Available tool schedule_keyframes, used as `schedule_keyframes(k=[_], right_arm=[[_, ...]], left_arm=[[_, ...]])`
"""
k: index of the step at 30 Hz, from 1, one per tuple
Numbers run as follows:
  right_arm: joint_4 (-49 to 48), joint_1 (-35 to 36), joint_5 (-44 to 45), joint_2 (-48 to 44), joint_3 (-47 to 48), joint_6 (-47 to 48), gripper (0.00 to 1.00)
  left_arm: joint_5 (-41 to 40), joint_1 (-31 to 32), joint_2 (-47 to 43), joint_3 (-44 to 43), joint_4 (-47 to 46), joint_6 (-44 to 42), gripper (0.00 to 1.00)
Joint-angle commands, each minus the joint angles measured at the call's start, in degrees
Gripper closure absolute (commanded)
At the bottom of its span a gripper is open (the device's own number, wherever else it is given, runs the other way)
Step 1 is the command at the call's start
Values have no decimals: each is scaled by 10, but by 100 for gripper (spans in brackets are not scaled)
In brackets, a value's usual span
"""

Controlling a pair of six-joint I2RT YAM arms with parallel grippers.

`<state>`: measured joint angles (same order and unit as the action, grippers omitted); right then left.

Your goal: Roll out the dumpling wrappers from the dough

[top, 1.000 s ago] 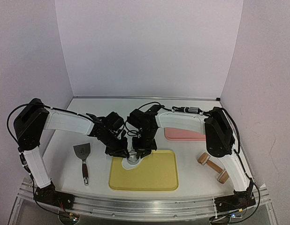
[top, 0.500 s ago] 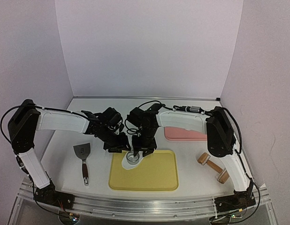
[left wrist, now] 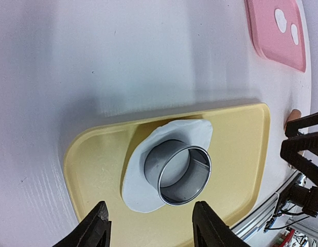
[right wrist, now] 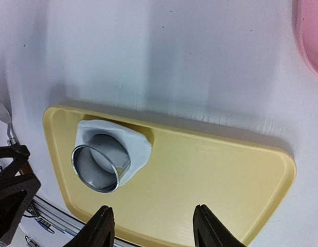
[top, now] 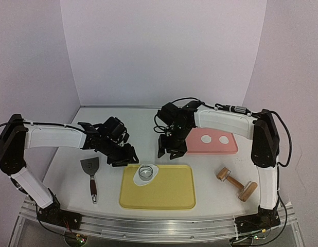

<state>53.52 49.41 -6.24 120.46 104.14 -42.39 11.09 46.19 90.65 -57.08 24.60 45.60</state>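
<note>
Sitting on dough (top: 138,180) in yellow tray (top: 174,193): ring cutter (top: 146,172). L gripper (left wrist: 154,230) & R gripper (right wrist: 153,227) both spread, empty.

my right wrist view cuts the pink tray (right wrist: 311,36) off at its edge, and the ring cutter (left wrist: 163,165) hides part of the dough (left wrist: 186,136) under it.

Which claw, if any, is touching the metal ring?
Apart, both. Top view shows clear gaps between the ring cutter and the left gripper and right gripper.
</note>
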Motion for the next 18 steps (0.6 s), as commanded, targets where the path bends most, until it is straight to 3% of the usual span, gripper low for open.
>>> schedule_keyframes(k=[1, 10, 18], right_arm=[[-38, -19, -36, -3, -34, 25, 48], [-46, -20, -77, 62, -2, 63, 50], [-46, -8, -79, 99, 19, 64, 51]], left_arm=[[-27, -6, -23, 13, 16, 20, 44], [-74, -29, -33, 55, 67, 30, 47], [-50, -33, 2, 70, 33, 23, 54]])
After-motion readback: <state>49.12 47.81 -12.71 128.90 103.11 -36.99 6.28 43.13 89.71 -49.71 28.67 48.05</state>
